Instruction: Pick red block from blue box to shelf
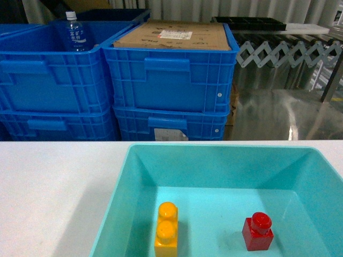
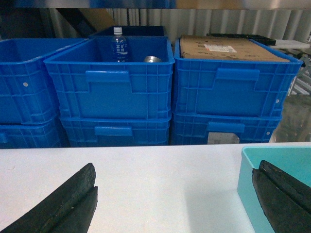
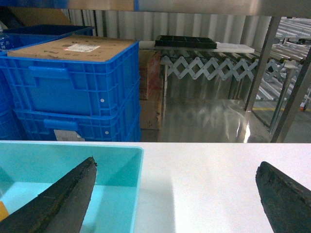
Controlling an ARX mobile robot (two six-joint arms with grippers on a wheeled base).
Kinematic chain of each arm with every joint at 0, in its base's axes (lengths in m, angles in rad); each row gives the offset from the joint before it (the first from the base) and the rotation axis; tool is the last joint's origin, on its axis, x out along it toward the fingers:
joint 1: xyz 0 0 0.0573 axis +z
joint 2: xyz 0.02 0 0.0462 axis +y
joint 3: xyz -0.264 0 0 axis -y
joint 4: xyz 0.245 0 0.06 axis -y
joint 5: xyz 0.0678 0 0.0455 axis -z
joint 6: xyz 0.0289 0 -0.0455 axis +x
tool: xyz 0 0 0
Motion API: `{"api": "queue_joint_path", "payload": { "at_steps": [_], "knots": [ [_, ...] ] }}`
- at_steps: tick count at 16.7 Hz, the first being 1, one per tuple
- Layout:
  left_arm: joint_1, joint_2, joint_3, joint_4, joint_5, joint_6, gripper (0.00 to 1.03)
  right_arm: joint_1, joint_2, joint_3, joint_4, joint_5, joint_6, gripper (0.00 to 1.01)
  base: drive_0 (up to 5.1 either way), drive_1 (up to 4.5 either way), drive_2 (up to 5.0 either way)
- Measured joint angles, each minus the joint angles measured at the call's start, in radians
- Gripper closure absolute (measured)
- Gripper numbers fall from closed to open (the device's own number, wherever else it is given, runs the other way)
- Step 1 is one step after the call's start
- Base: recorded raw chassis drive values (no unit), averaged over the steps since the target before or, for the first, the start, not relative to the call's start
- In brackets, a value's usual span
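Note:
The red block (image 1: 258, 232) stands upright on the floor of the blue box (image 1: 214, 145), towards its front right. A taller yellow brick (image 1: 167, 229) stands to its left. Neither gripper shows in the head view. My left gripper (image 2: 176, 167) is open over the white table, its right finger only overlapping the box in view. My right gripper (image 3: 177, 162) is open, pointing level, with the box's right rim (image 3: 138, 160) seen between its fingers. The shelf shows as a shiny metal tier (image 3: 218, 6) overhead with uprights (image 3: 261, 63) at the right.
Stacked royal-blue ribbed crates (image 1: 171, 80) stand behind the white table (image 1: 53, 187); one is topped with cardboard (image 1: 174, 36), and another holds a water bottle (image 1: 72, 32). An expanding roller conveyor (image 1: 289, 51) stands at the back right on a glossy floor.

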Motion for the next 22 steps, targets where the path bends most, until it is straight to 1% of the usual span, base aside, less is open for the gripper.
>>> {"api": "queue_joint_path", "payload": {
  "at_steps": [11,12,13,14,15,16,17,20,21,22],
  "knots": [
    [0.000,0.000,0.000,0.000,0.000,0.000,0.05,0.000,0.000,0.000,0.000,0.000,0.000,0.03,0.0,0.00,0.0],
    [0.000,0.000,0.000,0.000,0.000,0.000,0.05,-0.008,0.006,0.000,0.005,-0.016,0.007,0.03,0.0,0.00,0.0],
    [0.000,0.000,0.000,0.000,0.000,0.000,0.05,-0.026,0.070,0.001,0.068,-0.037,0.010,0.03,0.0,0.00,0.0],
    [0.000,0.000,0.000,0.000,0.000,0.000,0.05,-0.023,0.159,0.004,0.141,-0.042,0.018,0.03,0.0,0.00,0.0],
    [0.000,0.000,0.000,0.000,0.000,0.000,0.05,0.017,0.289,0.028,0.235,-0.039,0.023,0.03,0.0,0.00,0.0],
    [0.000,0.000,0.000,0.000,0.000,0.000,0.05,0.082,0.435,0.085,0.344,-0.031,0.028,0.03,0.0,0.00,0.0],
    [0.000,0.000,0.000,0.000,0.000,0.000,0.05,0.126,0.550,0.142,0.399,-0.030,0.042,0.03,0.0,0.00,0.0],
    [0.000,0.000,0.000,0.000,0.000,0.000,0.05,0.244,0.863,0.253,0.446,-0.021,0.098,0.03,0.0,0.00,0.0],
    [0.000,0.000,0.000,0.000,0.000,0.000,0.05,0.256,0.959,0.287,0.482,-0.023,0.111,0.03,0.0,0.00,0.0],
    [0.000,0.000,0.000,0.000,0.000,0.000,0.05,0.256,1.045,0.327,0.508,-0.025,0.123,0.03,0.0,0.00,0.0]
  ]
}}
